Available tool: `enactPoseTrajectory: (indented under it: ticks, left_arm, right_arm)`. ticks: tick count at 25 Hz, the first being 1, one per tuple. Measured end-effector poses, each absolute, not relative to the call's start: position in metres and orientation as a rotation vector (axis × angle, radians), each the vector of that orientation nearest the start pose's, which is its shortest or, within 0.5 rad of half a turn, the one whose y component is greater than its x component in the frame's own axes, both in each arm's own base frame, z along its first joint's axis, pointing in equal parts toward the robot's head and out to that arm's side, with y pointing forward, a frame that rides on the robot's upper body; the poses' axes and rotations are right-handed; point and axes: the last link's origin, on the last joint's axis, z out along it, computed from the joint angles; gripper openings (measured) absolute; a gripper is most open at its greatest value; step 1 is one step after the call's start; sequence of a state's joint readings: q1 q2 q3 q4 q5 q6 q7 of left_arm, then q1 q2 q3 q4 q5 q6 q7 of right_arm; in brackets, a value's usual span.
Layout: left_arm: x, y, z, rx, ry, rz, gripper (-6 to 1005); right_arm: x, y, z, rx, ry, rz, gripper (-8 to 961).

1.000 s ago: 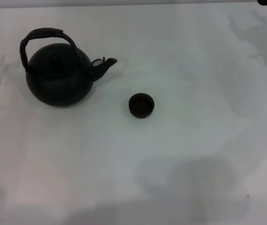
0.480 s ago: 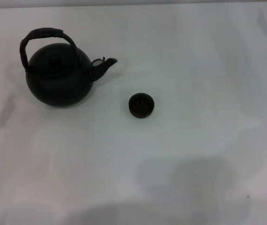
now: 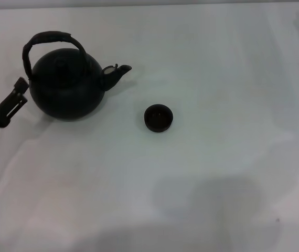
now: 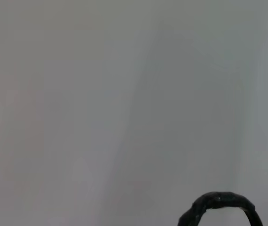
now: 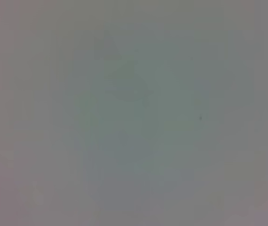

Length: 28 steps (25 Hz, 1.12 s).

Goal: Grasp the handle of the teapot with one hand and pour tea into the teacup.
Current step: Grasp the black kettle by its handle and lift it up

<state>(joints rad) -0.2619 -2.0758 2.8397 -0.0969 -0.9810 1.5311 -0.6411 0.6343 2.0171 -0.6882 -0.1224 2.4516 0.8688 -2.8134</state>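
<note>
Teapot (image 3: 65, 84) sitting at ten o'clock on the white table (image 3: 217, 184), spout aiming at three. My left gripper (image 3: 3, 85) hovering just beside its nine o'clock flank, fingers apart, empty. Handle (image 3: 49, 38) arching above, ungrasped. Risk: I'm coming in low and could be nudging the belly instead. Teacup (image 3: 158, 117) waiting near centre, nothing between. Right gripper unseen.

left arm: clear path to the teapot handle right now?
Probably yes. The left gripper sits open beside the teapot, on the side away from the spout, with nothing between it and the arched handle. The teacup stands well clear.
</note>
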Motion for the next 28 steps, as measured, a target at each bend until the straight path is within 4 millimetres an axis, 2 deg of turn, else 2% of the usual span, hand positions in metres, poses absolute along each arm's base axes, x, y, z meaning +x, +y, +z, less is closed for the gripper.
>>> enactPoseTrajectory:
  ticks: [3,13,28]
  left_arm:
    - [-0.357,0.244,-0.013,-1.824,-0.712,-0.920,885]
    - [-0.351,0.262,-0.020,-1.788,-0.697,-0.886,884]
    - [-0.348,0.281,-0.027,-1.793,-0.734,-0.843,883]
  right_arm:
    - [0.339,0.408,0.049,-1.544,0.615,0.549,839]
    - [0.343,0.405,0.049,-1.530,0.644,0.565,840]
    - [0.344,0.404,0.049,-1.530,0.650,0.565,840]
